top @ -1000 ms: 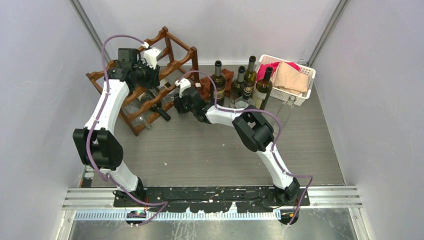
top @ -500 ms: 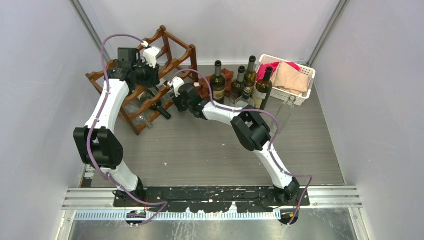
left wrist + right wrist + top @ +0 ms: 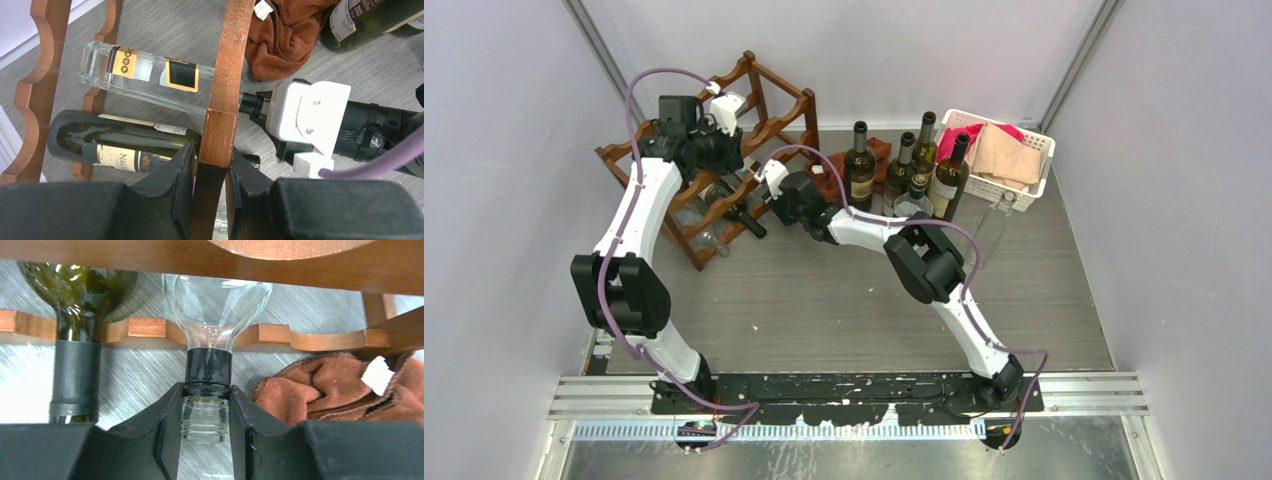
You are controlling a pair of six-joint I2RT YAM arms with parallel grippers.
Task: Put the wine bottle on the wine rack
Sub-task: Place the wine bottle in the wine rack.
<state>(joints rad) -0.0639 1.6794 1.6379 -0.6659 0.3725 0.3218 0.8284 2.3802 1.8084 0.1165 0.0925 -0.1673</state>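
The wine rack (image 3: 769,105), dark reddish-brown wood with wavy rails, stands at the back left. My left gripper (image 3: 212,165) is shut on one of its wavy rails. A clear wine bottle (image 3: 145,72) lies on its side across the lower rails, with its neck pointing out of the rack. My right gripper (image 3: 205,415) is shut on that bottle's threaded mouth (image 3: 205,420), just below the black neck band. The bottle's shoulder (image 3: 215,295) sits past the front rail (image 3: 150,330). In the top view the right gripper (image 3: 769,190) is at the rack's front.
A dark green bottle (image 3: 110,145) lies in the rack beside the clear one. A brown cloth (image 3: 320,385) lies on the table right of the rack. Several upright bottles (image 3: 860,160) stand at the back, next to a white basket (image 3: 1022,197) holding cloths.
My right arm has barely moved, but its gripper has turned while holding the clear bottle. The left gripper has stayed on the rail.
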